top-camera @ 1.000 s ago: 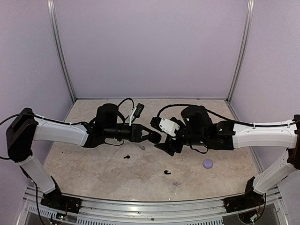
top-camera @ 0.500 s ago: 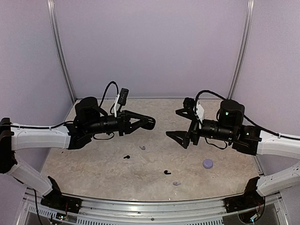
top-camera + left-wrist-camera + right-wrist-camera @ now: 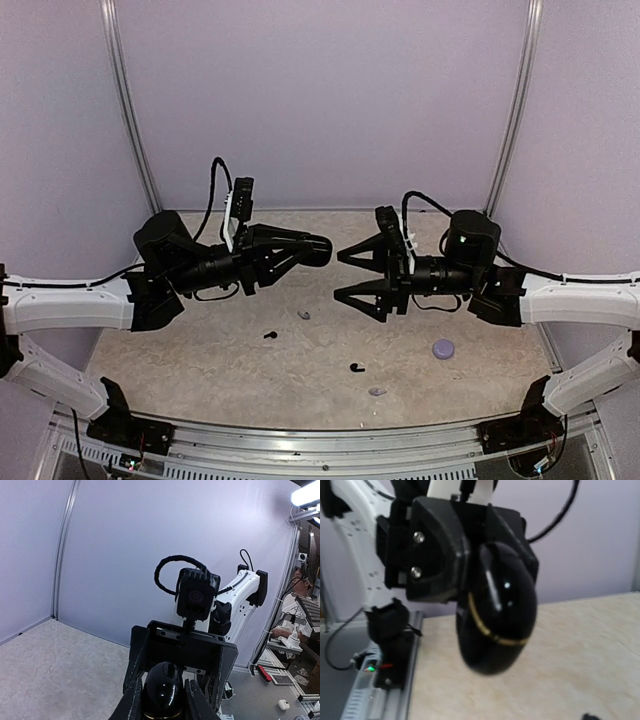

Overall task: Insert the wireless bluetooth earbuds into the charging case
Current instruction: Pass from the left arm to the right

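My left gripper (image 3: 318,250) is shut on a glossy black egg-shaped charging case (image 3: 320,249) with a gold band, held closed well above the table. In the left wrist view the case (image 3: 162,682) sits between my fingers (image 3: 131,705). My right gripper (image 3: 342,275) is wide open and empty, facing the case from the right, a short gap away. The right wrist view shows the case (image 3: 500,617) close up; my own fingers are out of frame. On the table lie two black earbuds (image 3: 270,334) (image 3: 356,368) and two lavender earbuds (image 3: 304,315) (image 3: 376,391).
A small round lavender case (image 3: 443,349) lies on the table at the right, below my right arm. Lavender walls with metal posts close off the back and sides. A metal rail runs along the near edge.
Both grippers rose from low over the table's middle and drew apart, then the right came back toward the left. The left still carries the black case; the right jaws are still spread wide.
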`<state>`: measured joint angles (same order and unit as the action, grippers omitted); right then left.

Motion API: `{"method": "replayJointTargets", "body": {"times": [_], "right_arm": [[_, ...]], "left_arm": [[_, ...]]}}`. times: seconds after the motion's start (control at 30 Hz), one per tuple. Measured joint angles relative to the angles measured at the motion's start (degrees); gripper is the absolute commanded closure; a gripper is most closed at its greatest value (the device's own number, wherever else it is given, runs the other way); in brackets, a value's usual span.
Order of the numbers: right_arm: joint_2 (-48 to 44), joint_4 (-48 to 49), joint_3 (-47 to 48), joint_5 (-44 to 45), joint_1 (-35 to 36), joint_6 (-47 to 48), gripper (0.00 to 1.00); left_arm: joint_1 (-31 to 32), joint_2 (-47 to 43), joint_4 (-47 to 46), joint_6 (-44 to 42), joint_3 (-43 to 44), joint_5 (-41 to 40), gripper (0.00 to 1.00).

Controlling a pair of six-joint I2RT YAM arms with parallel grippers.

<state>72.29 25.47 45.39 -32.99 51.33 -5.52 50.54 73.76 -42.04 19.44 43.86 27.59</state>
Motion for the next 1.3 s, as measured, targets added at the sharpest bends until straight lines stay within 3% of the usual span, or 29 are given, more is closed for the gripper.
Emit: {"method": "replayJointTargets", "body": {"times": [0.33, 0.9, 1.3], "right_arm": [[6.3, 16.0, 0.1, -9.1, 0.0, -11.8, 0.44], [9.3, 22.9, 1.9, -9.2, 1.5, -14.0, 0.51], [12.1, 25.7, 3.5, -8.9, 2.0, -15.4, 0.67]], "left_arm": [[3.9, -0.3, -5.5, -2.5, -1.9, -3.3, 0.86], [5.2, 0.8, -11.8, -2.7, -2.8, -6.5, 0.86], [5.6, 1.8, -14.1, -2.3, -3.7, -7.1, 0.86]]}}
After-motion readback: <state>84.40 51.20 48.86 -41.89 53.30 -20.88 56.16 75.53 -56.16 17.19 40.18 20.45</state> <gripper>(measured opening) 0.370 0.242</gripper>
